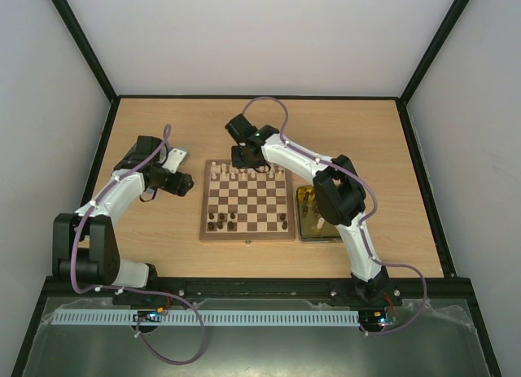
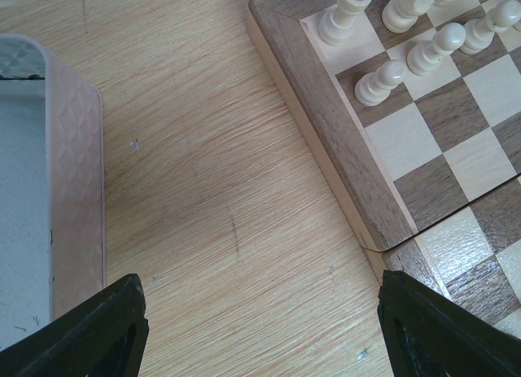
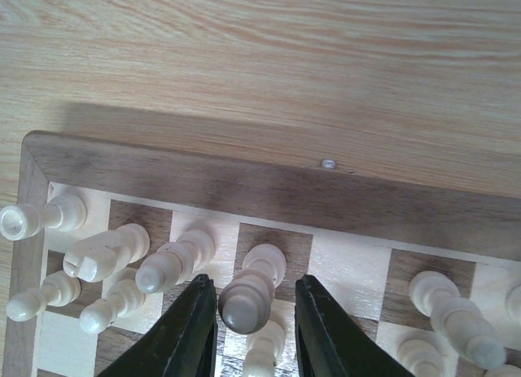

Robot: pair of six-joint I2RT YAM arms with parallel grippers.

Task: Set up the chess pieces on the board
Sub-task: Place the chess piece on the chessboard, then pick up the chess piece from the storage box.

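Note:
The board lies mid-table. Cream chess pieces stand along its far rows and a few dark pieces along its near rows. My right gripper hangs over the far edge. In the right wrist view its jaws are slightly open around a cream piece standing on a dark back-row square, with a gap on the right side. My left gripper is wide open and empty over bare table, left of the board's rim.
A silver tin lid lies left of the board and close to my left gripper. A yellow-lined tin with a few pieces sits against the board's right side, partly under the right arm. Black frame posts edge the table.

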